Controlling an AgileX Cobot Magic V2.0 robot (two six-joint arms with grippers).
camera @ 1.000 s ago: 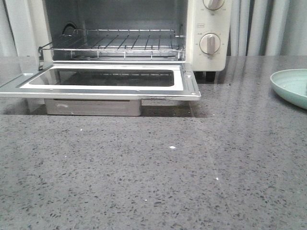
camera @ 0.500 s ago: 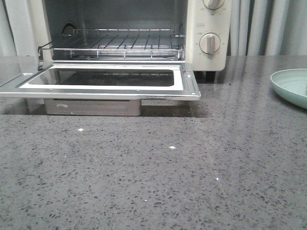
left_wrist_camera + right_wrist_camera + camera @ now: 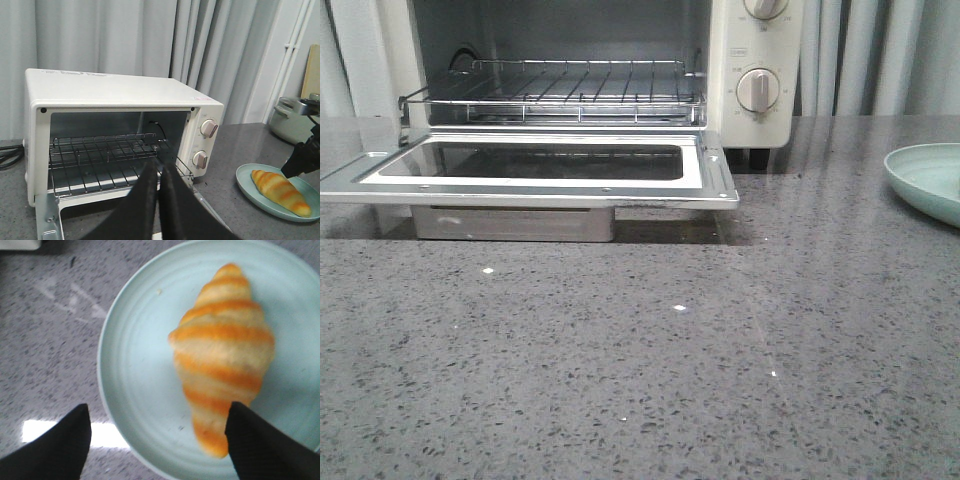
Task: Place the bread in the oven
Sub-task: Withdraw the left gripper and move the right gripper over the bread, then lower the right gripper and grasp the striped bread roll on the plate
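Oven (image 3: 750, 110): top and upper knob cut by the front view's edge at 12 o'clock; left wall in frame at 9.
Plate (image 3: 925, 180): only a rim arc shows at 3 o'clock; contents out of frame.
Bread (image 3: 225, 350): soft-focused; tapered end partly behind a finger (image 3: 265, 450).
Pot (image 3: 292, 120): clipped at 3 o'clock.

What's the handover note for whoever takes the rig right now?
Left claw: shut, empty, facing the oven.
Right claw: open, above the croissant, one finger over its tapered end, the other beyond the plate's edge; contact can't be judged.
Croissant lies on the pale green plate, on the counter to the right of the oven.
Done: oven door is down, wire rack bare.
Left: grasp the croissant, place it on the rack.
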